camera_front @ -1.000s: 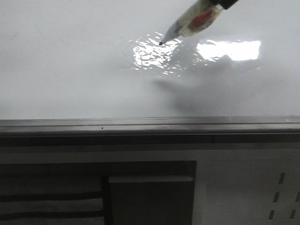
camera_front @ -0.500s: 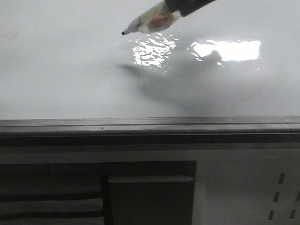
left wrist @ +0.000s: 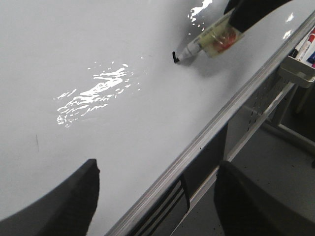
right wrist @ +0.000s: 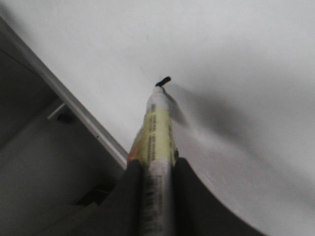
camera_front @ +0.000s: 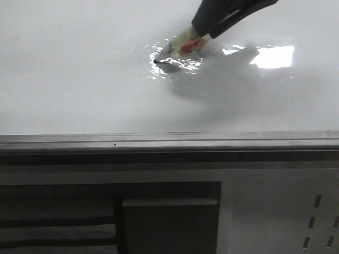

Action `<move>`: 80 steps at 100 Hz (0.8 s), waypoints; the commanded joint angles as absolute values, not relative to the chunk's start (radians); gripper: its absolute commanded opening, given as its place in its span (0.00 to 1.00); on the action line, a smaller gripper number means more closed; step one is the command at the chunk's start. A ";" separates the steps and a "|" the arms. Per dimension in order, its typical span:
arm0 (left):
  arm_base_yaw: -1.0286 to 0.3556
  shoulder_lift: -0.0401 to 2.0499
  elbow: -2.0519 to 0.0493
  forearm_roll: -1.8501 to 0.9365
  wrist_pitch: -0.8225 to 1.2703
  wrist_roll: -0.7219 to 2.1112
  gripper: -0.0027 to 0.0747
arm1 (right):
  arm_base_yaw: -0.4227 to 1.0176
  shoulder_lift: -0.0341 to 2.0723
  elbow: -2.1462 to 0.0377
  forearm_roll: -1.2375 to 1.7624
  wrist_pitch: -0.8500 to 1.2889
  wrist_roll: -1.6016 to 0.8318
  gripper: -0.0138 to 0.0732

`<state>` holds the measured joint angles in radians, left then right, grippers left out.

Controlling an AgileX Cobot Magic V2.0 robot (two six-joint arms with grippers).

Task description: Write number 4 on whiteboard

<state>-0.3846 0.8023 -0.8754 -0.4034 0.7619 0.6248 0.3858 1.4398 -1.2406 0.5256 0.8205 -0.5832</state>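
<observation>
While the number 4 [left wrist: 174,56] is no more than one short dark stroke so far, you can find it on the whiteboard [camera_front: 79,79] toward the far side, slightly left of the middle, well back from the near grey edge rail [camera_front: 169,142]. You see the marker [camera_front: 180,47] tip touching the board right at that stroke, with the barrel slanting up and away to the right. Its body is pale with a yellowish label and a red patch. You have the right gripper [right wrist: 156,169] clamped on the barrel, one dark finger on either side, and the pen runs straight out between them toward the mark. A soft shadow of the pen and gripper lies on the board just nearer and to the right of the tip.

Look to your left gripper [left wrist: 155,194]: its two dark fingers stand wide apart with nothing between them, one over the board surface and the other past the near edge. A rippled light reflection [left wrist: 93,93] sits on the board between that gripper and the stroke. A bright rectangular reflection [camera_front: 273,55] shows further right. Beyond the board's edge in the left wrist view, you can make out a small tray [left wrist: 298,71] holding markers.
</observation>
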 commanded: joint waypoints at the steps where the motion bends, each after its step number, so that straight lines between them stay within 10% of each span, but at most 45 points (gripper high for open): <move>1: -0.380 0.801 -0.899 -0.435 0.697 0.611 0.63 | 0.396 1.424 -1.274 0.531 0.790 -0.581 0.12; 80: -0.380 0.801 -0.899 -0.435 0.646 0.611 0.63 | 0.391 1.354 -1.274 0.415 0.754 -0.514 0.12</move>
<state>-0.3846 0.8023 -0.8737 -0.4034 0.7240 0.6248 0.3947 1.3595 -1.2426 0.4119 0.8443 -0.5002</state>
